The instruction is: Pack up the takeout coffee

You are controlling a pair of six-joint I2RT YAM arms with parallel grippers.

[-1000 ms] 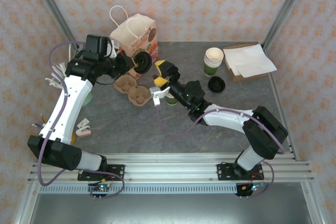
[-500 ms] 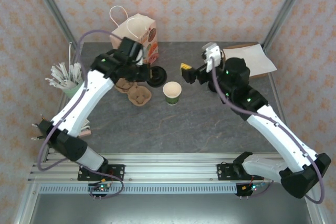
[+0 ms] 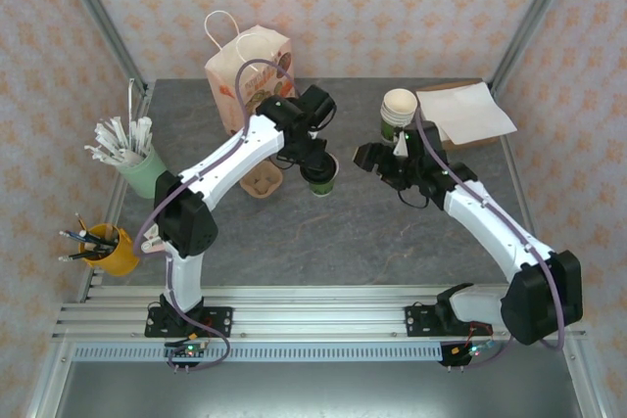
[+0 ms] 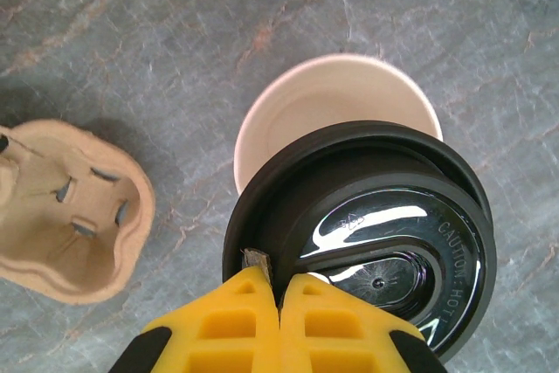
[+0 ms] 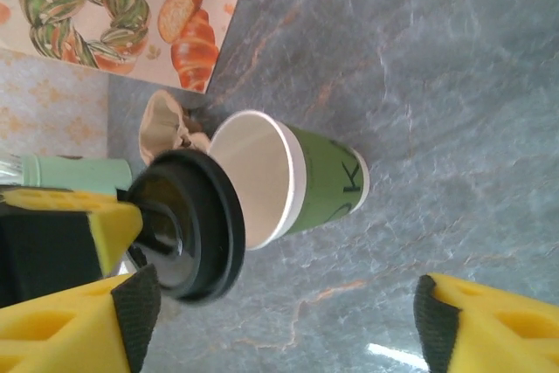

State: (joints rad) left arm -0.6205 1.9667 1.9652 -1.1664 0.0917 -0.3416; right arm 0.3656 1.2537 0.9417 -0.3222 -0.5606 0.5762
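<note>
My grey marbled table (image 3: 392, 242), green cup (image 5: 323, 185) at centre, pulp carrier (image 3: 261, 180) at nine o'clock, paper bag (image 3: 245, 61) at eleven, cup stack (image 3: 398, 113) at one.

Light was bright and even, shadows soft. Just ahead of the left gripper (image 4: 279, 290), white glare streaked the glossy lid (image 4: 384, 242). The right gripper (image 5: 284, 307) looked blurred close to the lens, and a small glint marked the table (image 5: 454, 85) beside one finger.
</note>
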